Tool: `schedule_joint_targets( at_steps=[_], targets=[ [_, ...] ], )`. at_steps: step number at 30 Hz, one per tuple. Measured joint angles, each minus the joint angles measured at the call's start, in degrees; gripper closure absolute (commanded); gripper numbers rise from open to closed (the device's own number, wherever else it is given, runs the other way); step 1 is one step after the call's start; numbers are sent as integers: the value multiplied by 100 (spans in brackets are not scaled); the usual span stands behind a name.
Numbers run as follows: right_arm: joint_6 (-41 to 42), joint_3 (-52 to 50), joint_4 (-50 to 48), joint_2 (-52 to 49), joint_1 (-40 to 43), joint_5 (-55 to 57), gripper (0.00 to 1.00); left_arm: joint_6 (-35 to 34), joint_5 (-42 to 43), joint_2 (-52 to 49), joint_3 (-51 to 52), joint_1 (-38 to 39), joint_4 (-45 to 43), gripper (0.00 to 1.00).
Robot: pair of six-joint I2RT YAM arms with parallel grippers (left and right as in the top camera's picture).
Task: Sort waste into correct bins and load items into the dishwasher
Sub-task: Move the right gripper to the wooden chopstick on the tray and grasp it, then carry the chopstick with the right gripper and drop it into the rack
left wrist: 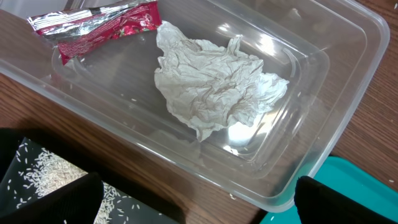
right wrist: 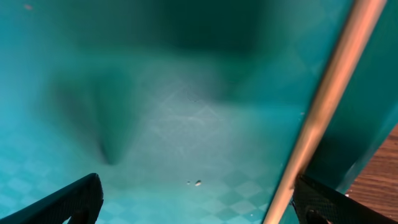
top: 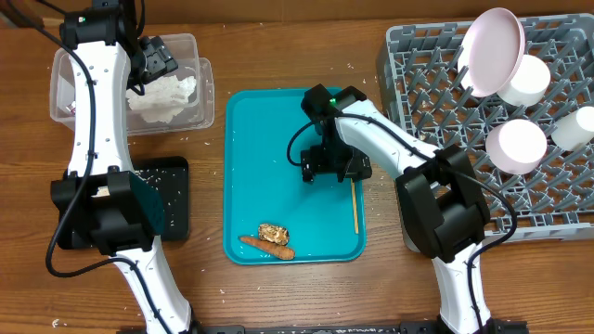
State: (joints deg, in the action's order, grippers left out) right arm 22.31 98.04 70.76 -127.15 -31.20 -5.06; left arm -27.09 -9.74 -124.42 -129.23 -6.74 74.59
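Over the clear tub at the counter's far left, the left fingers hung spread and empty above the crumpled napkin and red wrapper lying inside. The right fingers, equally spread, hovered low over the teal tray beside a thin wooden stick. A brown food lump and carrot piece lay at that tray's near end. Rice grains speckled the black tray, and white dishes stood in the grey rack.

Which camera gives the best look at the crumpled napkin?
The left wrist view: the napkin sits large and unobstructed in the clear tub. Overhead shows it small, with little detail. The right wrist view misses it.
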Motion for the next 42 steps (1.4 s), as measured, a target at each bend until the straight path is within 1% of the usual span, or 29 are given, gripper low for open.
schedule_joint_targets(
  at_steps=[7, 8, 11, 14, 18, 19, 26, 30, 36, 39, 42],
  targets=[
    [15, -166, -273, 2, 0, 24, 0, 0, 0, 0, 0, 0, 0, 0],
    [20, -173, -306, 2, -2, 42, 4, 0, 0, 2, 0, 0, 0, 0],
    [50, -199, -323, 7, -2, 90, 25, 0, 0, 2, 0, 0, 2, 0],
    [87, -223, -317, 13, 7, 151, 54, 0, 0, 2, 0, 0, 0, 0],
    [90, -223, -387, 24, 11, 203, 86, 0, 0, 2, 0, 0, 0, 0],
    [90, -223, -393, 24, 9, 195, 96, 0, 2, 0, 0, 0, 0, 0],
    [216, -168, -212, 22, 13, 105, 96, 0, 0, 2, 0, 0, 2, 0],
    [254, 138, 302, -9, 50, 83, 96, 0, 0, 2, 0, 0, 0, 0],
    [240, 1565, 1040, -9, 409, 391, 96, 0, 2, 0, 0, 0, 2, 0],
    [-17, 2406, 1285, -2, 831, 636, 96, 0, 0, 2, 0, 0, 2, 0],
    [-455, 3176, 1410, 31, 1416, 793, 96, 0, 0, 2, 0, 0, 2, 0]
  ],
)
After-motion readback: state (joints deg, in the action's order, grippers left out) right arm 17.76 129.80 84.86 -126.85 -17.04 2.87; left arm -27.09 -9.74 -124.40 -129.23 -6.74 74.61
